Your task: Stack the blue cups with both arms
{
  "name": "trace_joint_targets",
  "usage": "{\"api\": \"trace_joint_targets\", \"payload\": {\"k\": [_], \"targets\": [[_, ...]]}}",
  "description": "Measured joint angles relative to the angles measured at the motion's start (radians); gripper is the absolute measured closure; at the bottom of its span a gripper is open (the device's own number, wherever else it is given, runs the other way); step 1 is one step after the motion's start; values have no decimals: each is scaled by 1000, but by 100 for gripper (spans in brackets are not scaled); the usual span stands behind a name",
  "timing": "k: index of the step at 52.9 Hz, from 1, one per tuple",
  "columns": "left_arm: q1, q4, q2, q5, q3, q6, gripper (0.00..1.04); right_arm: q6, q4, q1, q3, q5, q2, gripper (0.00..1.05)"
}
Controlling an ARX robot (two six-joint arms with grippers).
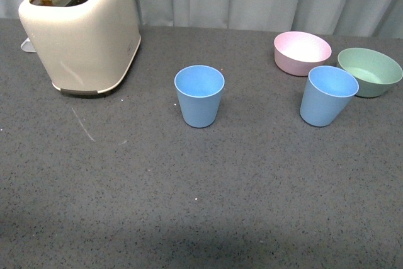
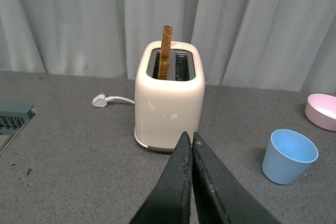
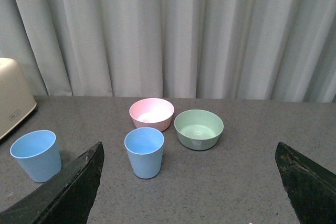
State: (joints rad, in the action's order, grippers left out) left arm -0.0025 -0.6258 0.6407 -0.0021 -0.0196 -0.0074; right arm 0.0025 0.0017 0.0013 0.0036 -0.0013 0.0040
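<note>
Two light-blue cups stand upright and apart on the grey table. One cup (image 1: 199,95) is near the middle, the other cup (image 1: 327,94) stands to the right, just in front of the bowls. Neither arm shows in the front view. In the left wrist view my left gripper (image 2: 189,136) is shut with nothing in it, pointing at the toaster, and the middle cup (image 2: 289,156) sits off to one side. In the right wrist view my right gripper (image 3: 189,153) is wide open and empty, well back from the right cup (image 3: 144,152); the middle cup (image 3: 36,155) shows too.
A cream toaster (image 1: 82,33) with a slice of toast stands at the back left, its white plug (image 2: 100,100) lying beside it. A pink bowl (image 1: 301,52) and a green bowl (image 1: 369,71) sit at the back right. Grey curtains hang behind the table.
</note>
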Motion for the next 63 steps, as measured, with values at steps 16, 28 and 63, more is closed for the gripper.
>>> {"api": "trace_joint_targets", "payload": {"k": [16, 28, 63], "targets": [[0, 150, -162, 0, 0, 0, 101, 0, 0, 0, 0, 0, 0, 10], [0, 251, -268, 0, 1, 0, 101, 0, 0, 0, 0, 0, 0, 10], [0, 533, -529, 0, 0, 0, 101, 0, 0, 0, 0, 0, 0, 10]]}}
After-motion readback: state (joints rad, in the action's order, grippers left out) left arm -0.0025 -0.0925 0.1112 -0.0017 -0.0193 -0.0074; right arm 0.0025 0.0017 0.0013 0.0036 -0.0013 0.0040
